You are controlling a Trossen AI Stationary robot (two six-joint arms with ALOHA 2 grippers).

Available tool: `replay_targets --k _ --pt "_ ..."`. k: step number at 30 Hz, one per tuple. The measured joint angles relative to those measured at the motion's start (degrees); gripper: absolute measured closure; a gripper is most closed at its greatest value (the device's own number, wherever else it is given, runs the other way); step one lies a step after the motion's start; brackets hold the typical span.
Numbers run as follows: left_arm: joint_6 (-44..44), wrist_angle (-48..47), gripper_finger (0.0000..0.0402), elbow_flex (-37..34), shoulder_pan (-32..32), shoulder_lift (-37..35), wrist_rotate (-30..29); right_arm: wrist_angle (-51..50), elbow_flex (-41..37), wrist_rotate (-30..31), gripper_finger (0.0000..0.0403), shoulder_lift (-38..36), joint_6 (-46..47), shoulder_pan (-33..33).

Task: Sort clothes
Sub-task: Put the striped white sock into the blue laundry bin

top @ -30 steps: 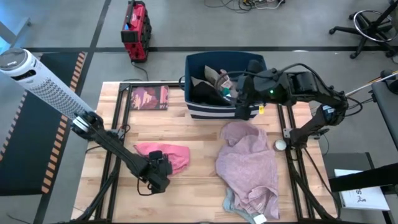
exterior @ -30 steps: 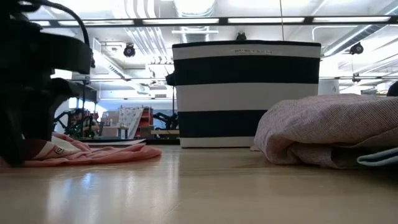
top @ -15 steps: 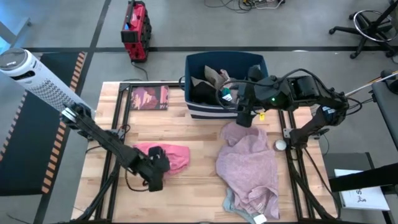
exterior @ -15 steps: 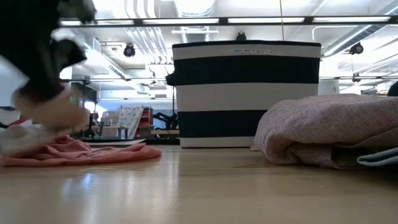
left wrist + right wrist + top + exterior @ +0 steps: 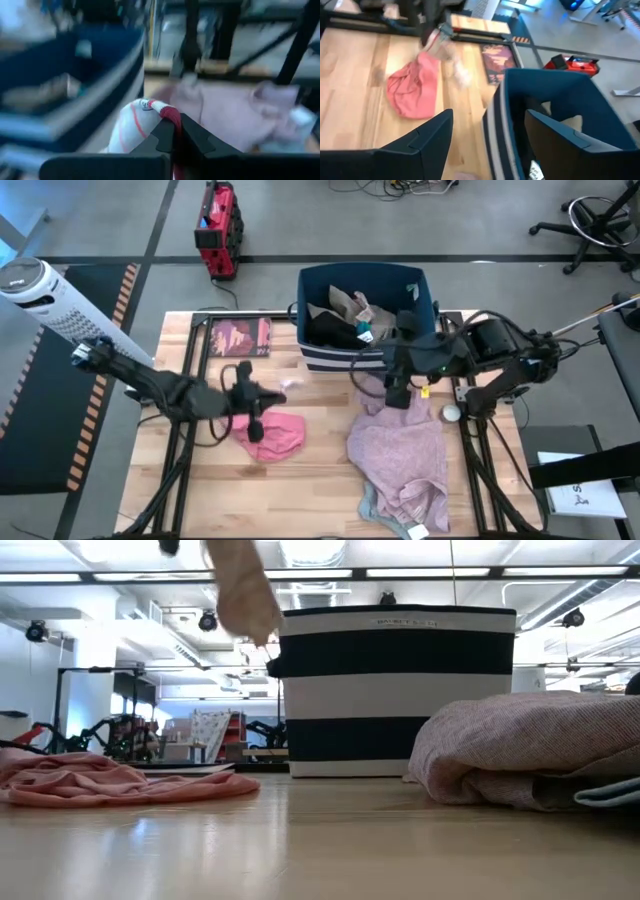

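My left gripper (image 5: 266, 395) hangs over the table's left half, shut on a small pale garment with red trim (image 5: 137, 125). This piece also shows as a pale shape (image 5: 240, 590) high in the low view. A pink garment (image 5: 270, 430) lies flat on the table below it. My right gripper (image 5: 397, 392) stands open over the far end of the large mauve-pink garment (image 5: 400, 445), in front of the striped navy bin (image 5: 365, 350). It does not touch the cloth. The bin holds black and beige clothes (image 5: 335, 315). My left gripper pinches the small pale garment between its two shut fingers at the red-trimmed edge (image 5: 169, 114). The piece is lifted clear of the table and of the pink garment. It hangs from the fingertips beside the bin.
A dark-red booklet (image 5: 240, 337) lies at the table's far left. A small white ball (image 5: 451, 413) sits right of the mauve-pink garment. A pale grey piece (image 5: 385, 515) sticks out under that garment's near end. Bare wood (image 5: 320, 480) lies between the two garments.
My left gripper has shut on the small pale garment at the pink garment's near-left edge. It has risen and swung toward the far right, lifting the piece clear; the pink garment stays down. My right gripper has come from over the bin toward the near edge, above the mauve-pink garment.
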Motion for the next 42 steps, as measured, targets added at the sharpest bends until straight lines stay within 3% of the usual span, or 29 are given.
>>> replay_targets --k 3,6,12,17,29,33,37,42 --pt "6.62 6.86 0.0401 0.4 5.52 -1.76 6.77 -0.01 -3.03 -0.03 0.0176 -0.03 0.49 1.23" --pt "9.61 6.99 0.0401 3.42 11.58 -1.95 12.42 0.04 -6.9 -0.08 0.0179 -0.03 1.61 2.02" --pt "14.35 1.62 0.0401 13.75 21.15 1.97 20.06 0.85 -15.98 -0.53 0.018 -0.16 3.98 2.34" --pt "17.9 -8.42 0.0401 26.04 26.28 10.14 20.87 5.27 -23.19 -2.56 0.0183 -0.84 4.95 3.59" --pt "24.89 -24.74 0.0402 55.78 34.18 34.74 21.0 11.95 -32.04 -3.47 0.0186 -4.1 10.39 11.09" --pt "24.89 -28.37 0.0395 63.56 36.35 41.04 26.04 12.28 -32.52 -3.05 0.0183 -4.91 12.96 14.51" --pt "23.67 -28.74 0.0376 67.49 37.61 45.04 31.67 12.29 -32.6 -1.61 0.0185 -5.08 14.66 17.65" --pt "23.57 -29.09 0.0331 67.55 37.78 46.56 34.44 12.32 -33.91 -1.52 0.018 -5.06 17.34 20.76"
